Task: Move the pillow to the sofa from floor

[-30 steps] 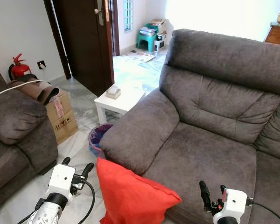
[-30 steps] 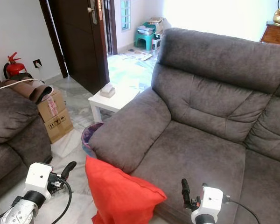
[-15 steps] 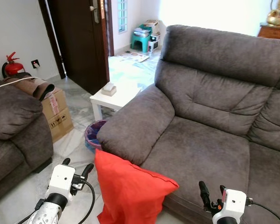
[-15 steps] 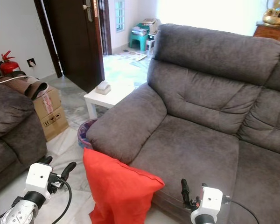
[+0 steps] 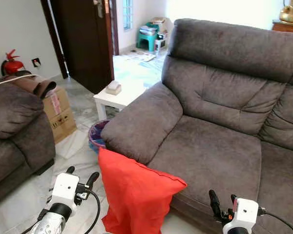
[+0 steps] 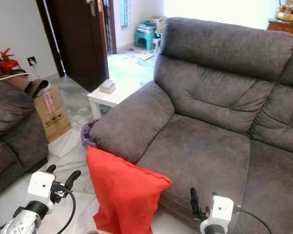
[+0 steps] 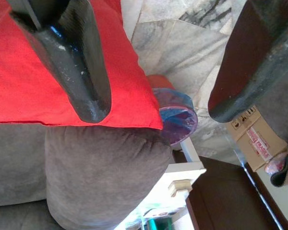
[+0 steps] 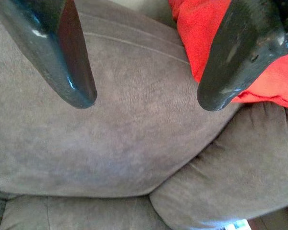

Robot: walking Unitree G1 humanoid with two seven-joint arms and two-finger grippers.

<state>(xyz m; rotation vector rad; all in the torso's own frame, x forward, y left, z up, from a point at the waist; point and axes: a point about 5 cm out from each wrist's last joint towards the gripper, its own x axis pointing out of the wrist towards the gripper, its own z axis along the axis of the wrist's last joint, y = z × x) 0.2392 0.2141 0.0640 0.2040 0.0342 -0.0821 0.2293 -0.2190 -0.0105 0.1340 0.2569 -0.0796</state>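
A red pillow [image 5: 135, 194] stands on the floor, leaning against the front of the grey sofa [image 5: 215, 122] just below its left armrest. My left gripper [image 5: 81, 174] is open, low at the pillow's left side, a short way from it. My right gripper [image 5: 221, 201] is open too, low in front of the sofa's seat cushion, to the right of the pillow. The left wrist view looks past open fingers [image 7: 81, 72] at the red pillow [image 7: 38, 81] and the armrest. The right wrist view has the seat cushion [image 8: 110, 139] between its spread fingers.
A second dark sofa [image 5: 14, 126] stands at the left with a cardboard box [image 5: 58, 114] beside it. A small white table [image 5: 119, 95] and a purple bin [image 5: 95, 139] sit by the armrest. Marble floor [image 5: 75, 153] lies between the sofas. A dark door [image 5: 83, 39] is behind.
The camera has pulled back and tilted, so more floor under the pillow shows. Both grippers have sunk a little relative to the pillow.
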